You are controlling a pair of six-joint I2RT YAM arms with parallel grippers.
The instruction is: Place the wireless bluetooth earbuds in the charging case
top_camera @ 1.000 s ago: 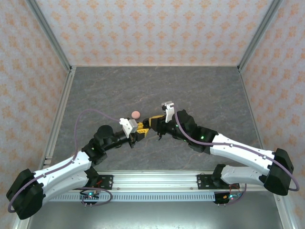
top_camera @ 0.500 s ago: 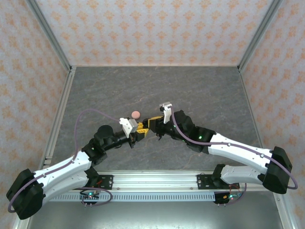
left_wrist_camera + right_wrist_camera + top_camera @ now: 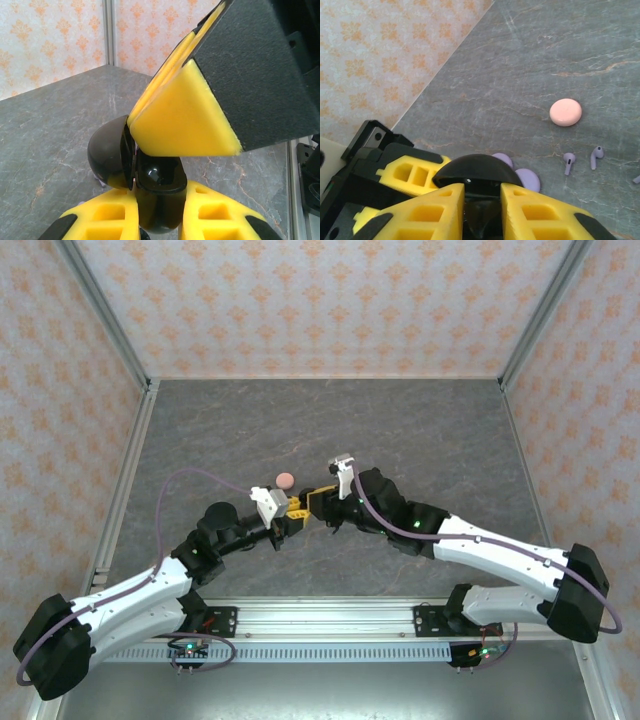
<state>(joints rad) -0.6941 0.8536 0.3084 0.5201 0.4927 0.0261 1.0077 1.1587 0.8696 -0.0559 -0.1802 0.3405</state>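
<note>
Left fingers clamp a black charging case, its lid apparently ajar. Right fingers straddle its top; whether they grip it is unclear. Lilac earbuds lie on the desk beside them. Best hold the case steady, opening upward.

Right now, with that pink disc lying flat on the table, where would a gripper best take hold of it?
By its rim, across the middle, straight down from above. The pink disc lies flat and low on the table, round with no handle, so probably only opposite edges offer a hold.
</note>
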